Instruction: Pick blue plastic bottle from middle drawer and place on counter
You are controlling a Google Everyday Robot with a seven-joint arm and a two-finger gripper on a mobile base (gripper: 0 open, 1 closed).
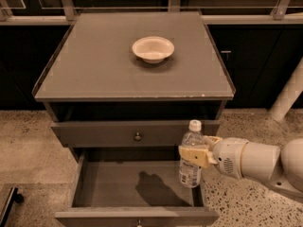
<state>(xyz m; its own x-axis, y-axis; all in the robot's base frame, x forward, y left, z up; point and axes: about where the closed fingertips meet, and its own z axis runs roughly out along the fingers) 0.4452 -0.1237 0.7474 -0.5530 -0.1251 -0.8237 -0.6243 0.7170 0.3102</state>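
The blue plastic bottle (191, 156), clear with a white cap and pale label, hangs upright over the right side of the open middle drawer (123, 183). My gripper (193, 155) comes in from the right and is shut on the bottle's middle. The bottle's base is above the drawer floor, and its cap reaches the level of the upper drawer front. The drawer's grey floor is bare, with a shadow of the bottle and gripper on it. The counter (94, 65) is the flat grey cabinet top above.
A white bowl (153, 48) sits on the counter, toward the back centre. The upper grey drawer front (94, 134) with a round knob is closed. My white arm (255, 161) reaches in from the right. A white post (289, 92) stands on the speckled floor at right.
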